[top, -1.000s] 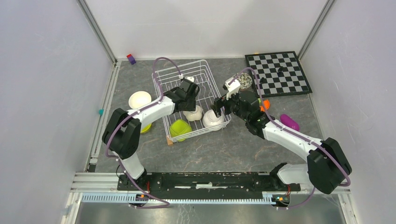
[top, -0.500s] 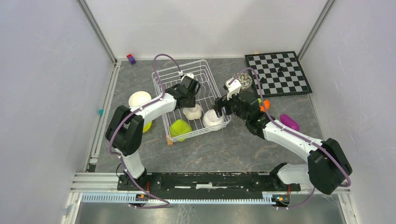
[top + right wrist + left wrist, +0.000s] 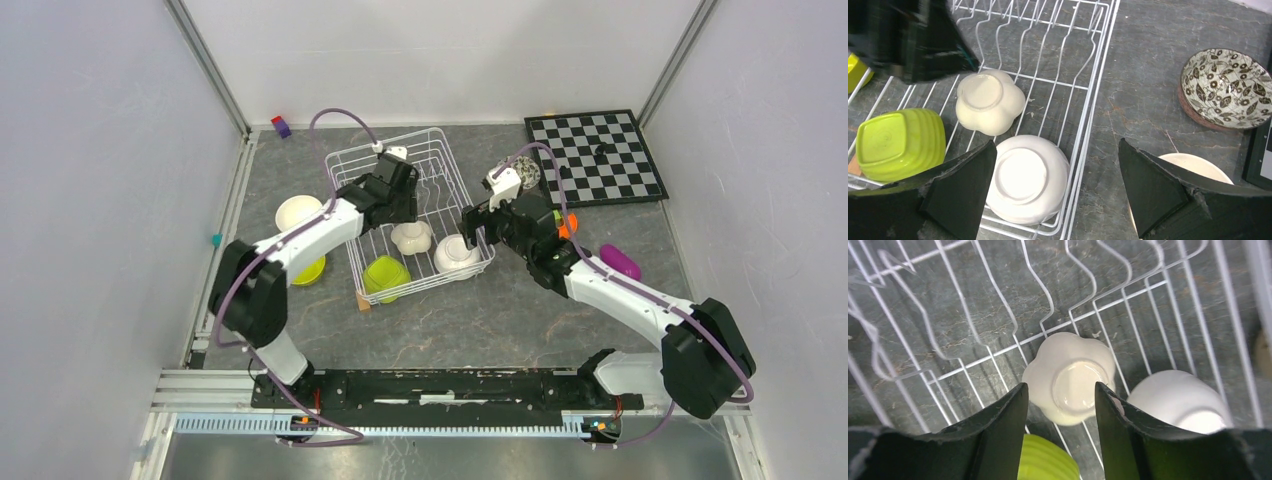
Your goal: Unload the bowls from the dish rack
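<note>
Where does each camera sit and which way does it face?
Top external: fixed above and behind the robot, facing down at the table; left arm and right arm reach toward the dish rack.
Left wrist: on the left arm, facing down into the rack; open left claw frames the scalloped bowl.
Right wrist: on the right arm, facing down at the rack's right edge; open right claw shows.
Shared by both wrists: the scalloped bowl, round white bowl, lime green bowl.
</note>
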Robot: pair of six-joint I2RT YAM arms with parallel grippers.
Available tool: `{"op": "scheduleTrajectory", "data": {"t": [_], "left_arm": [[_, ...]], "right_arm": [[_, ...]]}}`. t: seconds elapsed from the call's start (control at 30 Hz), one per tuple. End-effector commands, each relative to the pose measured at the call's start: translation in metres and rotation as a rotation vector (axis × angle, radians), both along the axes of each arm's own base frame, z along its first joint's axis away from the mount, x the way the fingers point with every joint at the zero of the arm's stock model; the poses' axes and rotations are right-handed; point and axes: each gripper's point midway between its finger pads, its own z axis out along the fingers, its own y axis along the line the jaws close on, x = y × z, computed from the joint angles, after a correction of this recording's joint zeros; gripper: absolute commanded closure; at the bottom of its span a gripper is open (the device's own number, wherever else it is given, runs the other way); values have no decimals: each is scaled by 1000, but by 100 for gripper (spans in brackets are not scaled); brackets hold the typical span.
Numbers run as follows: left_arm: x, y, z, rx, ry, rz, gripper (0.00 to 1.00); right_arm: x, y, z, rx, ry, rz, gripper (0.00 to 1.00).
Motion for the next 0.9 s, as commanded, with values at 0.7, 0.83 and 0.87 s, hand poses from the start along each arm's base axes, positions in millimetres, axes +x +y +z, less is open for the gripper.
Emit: {"op": "scheduleTrajectory", "data": {"t": [0.7,0.83,0.87], "left_arm": [[-62,39,52,-132,-60,63,14],[-57,31,47,-175,-39,57,14],[-55,30,44,-187,-23,59,14]], "right_arm": [[4,41,16,95,83,138,9],[5,54,7,82,122,196,11],[6,57,7,82,126,204,14]]}}
